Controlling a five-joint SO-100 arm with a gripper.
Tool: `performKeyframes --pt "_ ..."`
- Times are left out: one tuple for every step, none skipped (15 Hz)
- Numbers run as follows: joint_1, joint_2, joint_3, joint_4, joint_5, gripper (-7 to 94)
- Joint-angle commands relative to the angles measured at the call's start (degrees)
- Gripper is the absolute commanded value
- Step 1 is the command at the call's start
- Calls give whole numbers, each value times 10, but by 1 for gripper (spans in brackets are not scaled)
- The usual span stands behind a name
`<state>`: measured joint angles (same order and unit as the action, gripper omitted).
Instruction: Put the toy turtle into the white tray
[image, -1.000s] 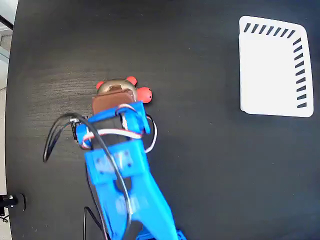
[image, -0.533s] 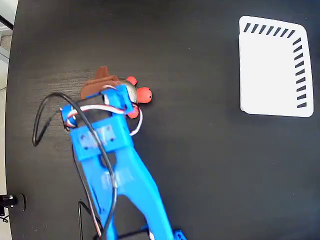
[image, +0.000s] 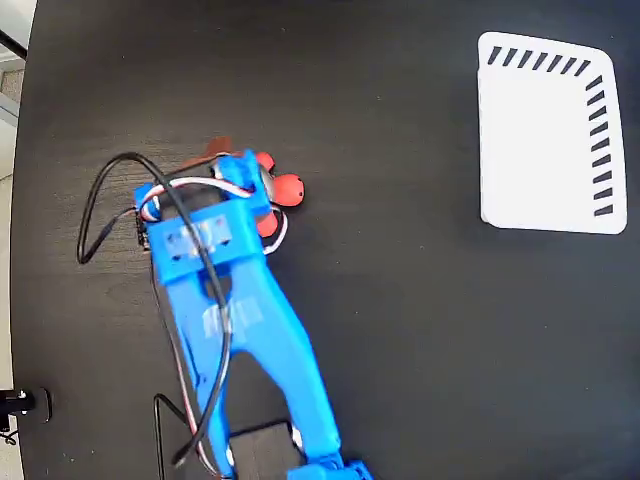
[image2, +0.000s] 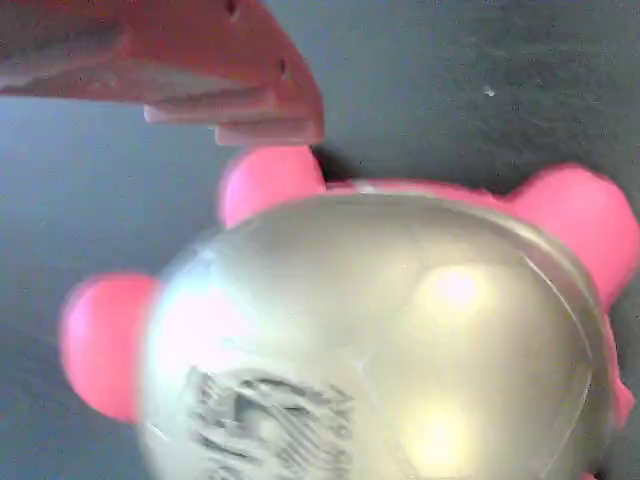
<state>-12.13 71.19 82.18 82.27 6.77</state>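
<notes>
- Turtle first: the toy turtle (image: 280, 188) sits on the black table (image: 400, 330), left of middle in the fixed view, mostly tucked under the blue arm (image: 230, 310). Only its red head and a couple of feet poke out.
- Wrist view is basically filled by its gold shell (image2: 380, 340), with one reddish finger (image2: 200, 70) above it, close to a foot.
- Gripper (image: 222, 165) is right over the turtle, but honestly can't tell if it's spread or pinching, only one finger shows.
- Progress-wise: looks like the grab stage, nothing lifted as far as I can see.
- The white tray (image: 545, 135) is empty, well apart at upper right, so the whole carry and drop is left.
</notes>
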Motion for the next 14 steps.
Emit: performKeyframes --pt "-4 4 -19 -3 4 62" --pt "-4 -3 -17 -12 3 62" --pt "-4 -11 -17 -18 1 62" --pt "-4 -16 -17 -23 1 62" --pt "-4 -20 -16 -27 1 62" --pt "-4 -27 -16 -34 2 62" --pt "-6 -33 -16 -38 2 62" --pt "-6 -40 -16 -42 1 60" --pt "-5 -43 -16 -49 -1 56" --pt "-4 -44 -16 -54 -3 49" --pt "-2 -44 -15 -56 -4 39" --pt "0 -44 -15 -59 -1 25" --pt "1 -44 -15 -61 4 10" --pt "1 -41 -15 -62 10 -4"
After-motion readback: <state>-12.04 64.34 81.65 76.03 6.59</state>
